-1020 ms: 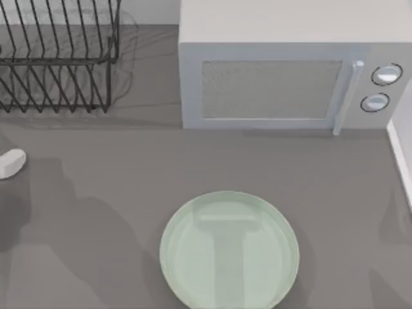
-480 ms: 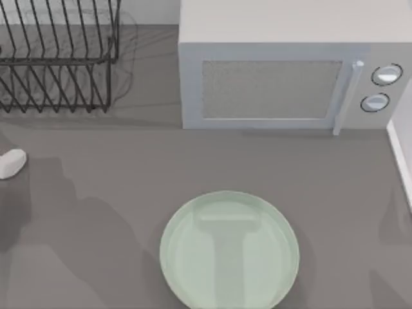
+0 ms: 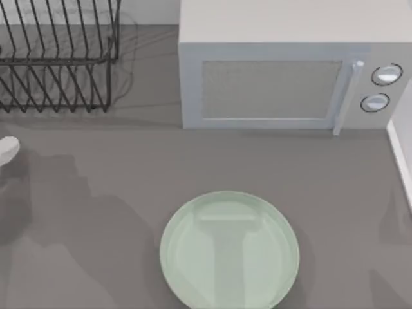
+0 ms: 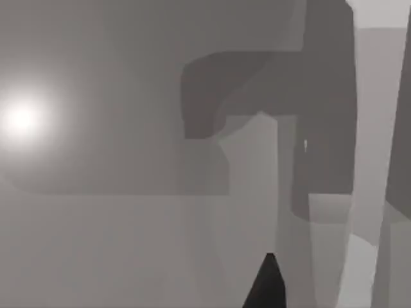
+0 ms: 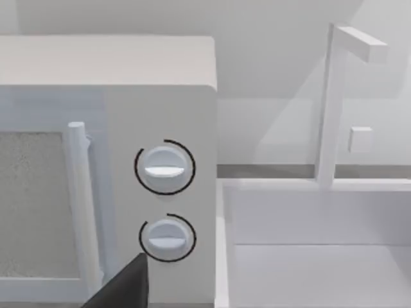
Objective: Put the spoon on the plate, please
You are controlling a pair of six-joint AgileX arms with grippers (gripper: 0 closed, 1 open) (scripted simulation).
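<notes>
The pale mint-green plate (image 3: 229, 252) lies at the table's front centre with nothing on it. A small white rounded shape (image 3: 6, 150) sticks in at the top view's left edge; I cannot tell whether it is the spoon or a part of my left arm. A dark tip of my left gripper (image 4: 266, 289) hangs over plain grey surfaces in the left wrist view. A dark tip of my right gripper (image 5: 125, 285) shows in the right wrist view, facing the microwave's two dials (image 5: 165, 168).
A white microwave (image 3: 283, 64) with its door shut stands at the back. A black wire dish rack (image 3: 58, 58) stands at the back left. A white sink basin (image 5: 314, 244) with a tap lies right of the microwave. Arm shadows fall on the table's left part.
The white shape at the left edge has moved a little toward the back and farther out of frame. The shadows on the left of the table have shifted with it.
</notes>
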